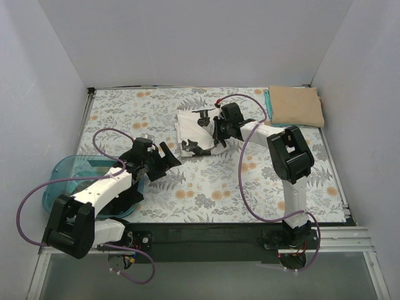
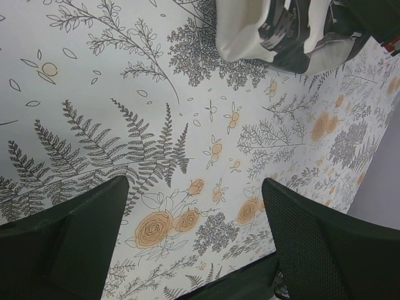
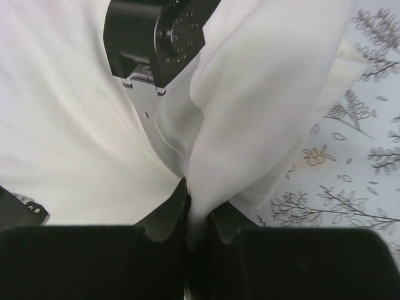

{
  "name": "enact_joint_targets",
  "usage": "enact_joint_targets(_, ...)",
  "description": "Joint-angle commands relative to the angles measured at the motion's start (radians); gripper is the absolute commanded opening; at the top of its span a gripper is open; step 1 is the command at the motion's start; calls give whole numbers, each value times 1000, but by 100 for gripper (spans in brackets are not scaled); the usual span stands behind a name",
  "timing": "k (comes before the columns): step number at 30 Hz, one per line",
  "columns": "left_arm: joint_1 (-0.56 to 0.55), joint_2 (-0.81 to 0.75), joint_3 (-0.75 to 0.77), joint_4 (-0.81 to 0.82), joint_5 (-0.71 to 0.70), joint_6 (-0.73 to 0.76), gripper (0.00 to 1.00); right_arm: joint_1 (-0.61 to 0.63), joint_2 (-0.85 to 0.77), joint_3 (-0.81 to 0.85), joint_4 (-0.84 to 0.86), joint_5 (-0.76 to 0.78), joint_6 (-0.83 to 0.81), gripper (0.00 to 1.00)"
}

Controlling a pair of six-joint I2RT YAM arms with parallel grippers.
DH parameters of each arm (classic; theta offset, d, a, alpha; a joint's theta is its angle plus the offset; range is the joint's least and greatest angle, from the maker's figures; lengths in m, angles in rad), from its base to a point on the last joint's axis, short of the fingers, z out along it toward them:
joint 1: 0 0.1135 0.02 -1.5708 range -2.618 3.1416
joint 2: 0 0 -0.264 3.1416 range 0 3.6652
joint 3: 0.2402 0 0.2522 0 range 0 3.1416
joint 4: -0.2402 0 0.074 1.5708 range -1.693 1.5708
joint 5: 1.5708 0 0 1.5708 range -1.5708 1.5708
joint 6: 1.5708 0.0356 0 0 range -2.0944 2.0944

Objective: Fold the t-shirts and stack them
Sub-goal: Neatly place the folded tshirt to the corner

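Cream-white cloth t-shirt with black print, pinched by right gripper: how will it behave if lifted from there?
Probably floppy: the cream-white t-shirt buckles into a soft ridge where the right gripper pinches it. Held at that one spot, its folded layers would likely sag open. Seems light; thin cloth may bunch on the floral table covering if pushed.
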Motion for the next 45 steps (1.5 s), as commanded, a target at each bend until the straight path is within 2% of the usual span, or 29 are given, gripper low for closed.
enact_joint_targets(1, -4, -50, -9, -40, -27, -11, 87, -1, -78, 11, -51, 193, -237, 2)
enact_joint_targets(5, -4, -102, -30, -50, -46, -38, 87, -7, -129, 29, -71, 340, -436, 1)
enact_joint_targets(10, -4, -156, -49, -110, -96, -63, 87, -27, -144, 66, -90, 558, -559, 1)
enact_joint_targets(15, -4, -222, -78, -144, -123, -100, 87, -96, -131, 116, -88, 590, -599, 1)
enact_joint_targets(20, -4, -222, -52, -199, -167, -117, 87, -166, -86, 227, -88, 658, -627, 1)
enact_joint_targets(34, -3, -185, 2, -233, -189, -123, 91, -297, 38, 478, -85, 655, -742, 1)
enact_joint_targets(45, -4, -176, 25, -230, -189, -109, 93, -355, 14, 532, -114, 529, -734, 1)
